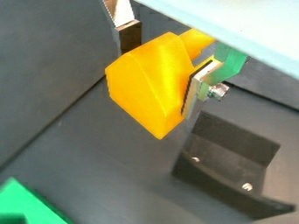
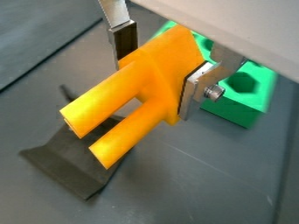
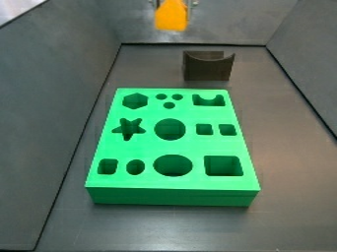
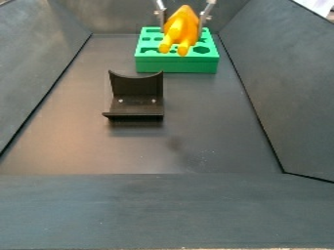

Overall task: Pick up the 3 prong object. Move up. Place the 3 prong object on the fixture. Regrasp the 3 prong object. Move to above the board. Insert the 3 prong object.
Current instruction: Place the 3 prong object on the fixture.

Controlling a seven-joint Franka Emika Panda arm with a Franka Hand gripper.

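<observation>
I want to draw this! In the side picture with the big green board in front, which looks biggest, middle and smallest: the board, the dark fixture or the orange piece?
1. The board.
2. The fixture.
3. The 3 prong object, held up in the claw. It sits farther back, so it may look extra small.

The robot's two-finger parallel-jaw gripper is raised off the floor, its flat silver plate fingers with dark pads pressed against opposite sides of the chunky orange-yellow plastic 3 prong object. In both wrist views the piece sits between the fingers, its prongs sticking out beyond them. In both side views only the fingers of the gripper show.
</observation>
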